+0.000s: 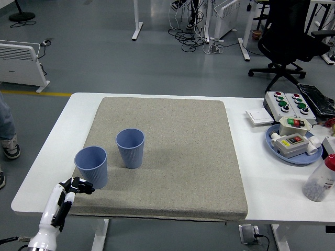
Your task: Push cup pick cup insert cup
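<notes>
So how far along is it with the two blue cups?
Nothing looks done yet: both cups stand upright and apart on the grey mat. In hand: the left hand, fingers open, is at the mat's near-left edge, just short of the near cup. Left: pushing, picking it up, and inserting it into the far cup.
</notes>
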`<state>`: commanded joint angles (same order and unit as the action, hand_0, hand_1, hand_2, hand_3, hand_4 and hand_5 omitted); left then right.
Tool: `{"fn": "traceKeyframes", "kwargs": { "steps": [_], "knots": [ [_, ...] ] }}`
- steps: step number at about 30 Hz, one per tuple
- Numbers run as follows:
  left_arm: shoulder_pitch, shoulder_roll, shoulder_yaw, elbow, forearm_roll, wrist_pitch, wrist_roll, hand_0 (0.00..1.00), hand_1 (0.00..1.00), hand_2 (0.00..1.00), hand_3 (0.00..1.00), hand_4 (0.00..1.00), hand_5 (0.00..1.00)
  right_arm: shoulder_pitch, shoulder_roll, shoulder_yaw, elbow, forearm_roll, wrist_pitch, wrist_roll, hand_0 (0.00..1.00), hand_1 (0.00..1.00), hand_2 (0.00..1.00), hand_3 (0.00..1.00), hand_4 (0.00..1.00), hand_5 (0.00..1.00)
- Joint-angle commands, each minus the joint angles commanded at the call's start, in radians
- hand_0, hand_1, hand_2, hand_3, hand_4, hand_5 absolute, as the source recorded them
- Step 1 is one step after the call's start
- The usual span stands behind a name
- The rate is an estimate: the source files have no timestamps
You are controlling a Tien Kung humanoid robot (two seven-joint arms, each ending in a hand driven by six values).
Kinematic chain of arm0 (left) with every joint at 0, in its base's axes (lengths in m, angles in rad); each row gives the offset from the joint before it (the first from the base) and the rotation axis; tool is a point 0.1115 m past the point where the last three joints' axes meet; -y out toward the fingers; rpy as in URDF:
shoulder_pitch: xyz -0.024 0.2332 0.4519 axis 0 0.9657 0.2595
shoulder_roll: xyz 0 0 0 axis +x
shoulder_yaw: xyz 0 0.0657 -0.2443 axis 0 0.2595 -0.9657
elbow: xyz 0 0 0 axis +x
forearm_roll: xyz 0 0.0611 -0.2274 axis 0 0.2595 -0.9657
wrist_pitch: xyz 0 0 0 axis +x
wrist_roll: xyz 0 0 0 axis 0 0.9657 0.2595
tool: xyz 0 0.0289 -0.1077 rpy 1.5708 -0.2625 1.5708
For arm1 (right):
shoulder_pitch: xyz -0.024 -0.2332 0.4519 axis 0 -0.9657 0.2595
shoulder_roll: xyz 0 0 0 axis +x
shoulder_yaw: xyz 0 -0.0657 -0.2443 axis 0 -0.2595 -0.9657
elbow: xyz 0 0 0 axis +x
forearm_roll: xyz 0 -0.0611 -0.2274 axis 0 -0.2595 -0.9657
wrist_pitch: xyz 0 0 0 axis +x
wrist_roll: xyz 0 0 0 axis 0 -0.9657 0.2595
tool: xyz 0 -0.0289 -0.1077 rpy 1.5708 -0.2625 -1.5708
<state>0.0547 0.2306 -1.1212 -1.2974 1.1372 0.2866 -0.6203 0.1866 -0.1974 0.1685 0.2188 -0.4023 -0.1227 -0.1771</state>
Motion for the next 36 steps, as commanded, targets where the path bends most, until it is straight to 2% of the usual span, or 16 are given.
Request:
{"fn": "traceKeyframes", "kwargs": {
  "steps": [1, 6, 7, 9, 22, 30, 31, 36],
  "knots": [
    [-0.006, -0.001, 0.000, 0.007, 0.003, -0.002, 0.006, 0.471, 0.511, 0.481, 0.442, 0.553, 0.998, 0.000, 0.000, 0.000, 0.000, 0.000, 0.001, 0.000, 0.729, 0.667, 0.703, 0.597, 0.163, 0.389],
    [-0.025, -0.003, 0.002, 0.030, 0.017, -0.016, 0.037, 0.471, 0.511, 0.481, 0.442, 0.553, 0.998, 0.000, 0.000, 0.001, 0.000, 0.000, 0.002, 0.000, 0.729, 0.667, 0.703, 0.597, 0.163, 0.389],
    [-0.029, -0.003, 0.004, 0.036, 0.021, -0.019, 0.042, 0.519, 0.555, 0.512, 0.455, 0.547, 0.998, 0.000, 0.000, 0.001, 0.000, 0.001, 0.002, 0.001, 0.729, 0.667, 0.703, 0.597, 0.163, 0.390],
    [-0.037, -0.005, 0.008, 0.046, 0.022, -0.024, 0.049, 0.519, 0.555, 0.512, 0.455, 0.547, 0.998, 0.001, 0.000, -0.001, 0.000, 0.003, 0.002, 0.002, 0.729, 0.667, 0.703, 0.597, 0.163, 0.390],
    [-0.083, -0.022, 0.030, 0.096, 0.015, -0.038, 0.060, 0.549, 0.574, 0.526, 0.466, 0.542, 0.998, 0.004, 0.001, -0.002, 0.000, 0.006, 0.001, 0.005, 0.729, 0.667, 0.702, 0.597, 0.163, 0.389],
    [-0.114, -0.034, 0.040, 0.143, 0.014, -0.057, 0.074, 0.581, 0.595, 0.535, 0.472, 0.539, 0.998, 0.005, 0.002, 0.002, 0.000, 0.001, 0.001, 0.001, 0.729, 0.667, 0.703, 0.597, 0.163, 0.388],
    [-0.121, -0.036, 0.043, 0.151, 0.013, -0.060, 0.076, 0.608, 0.623, 0.561, 0.496, 0.537, 0.998, 0.005, 0.002, 0.003, 0.000, -0.001, 0.002, 0.001, 0.729, 0.666, 0.703, 0.597, 0.163, 0.389],
    [-0.138, -0.039, 0.047, 0.167, 0.019, -0.075, 0.088, 0.608, 0.623, 0.561, 0.496, 0.537, 0.998, 0.006, 0.003, 0.004, 0.000, -0.001, 0.001, 0.001, 0.729, 0.666, 0.703, 0.597, 0.163, 0.389]
  ]
}}
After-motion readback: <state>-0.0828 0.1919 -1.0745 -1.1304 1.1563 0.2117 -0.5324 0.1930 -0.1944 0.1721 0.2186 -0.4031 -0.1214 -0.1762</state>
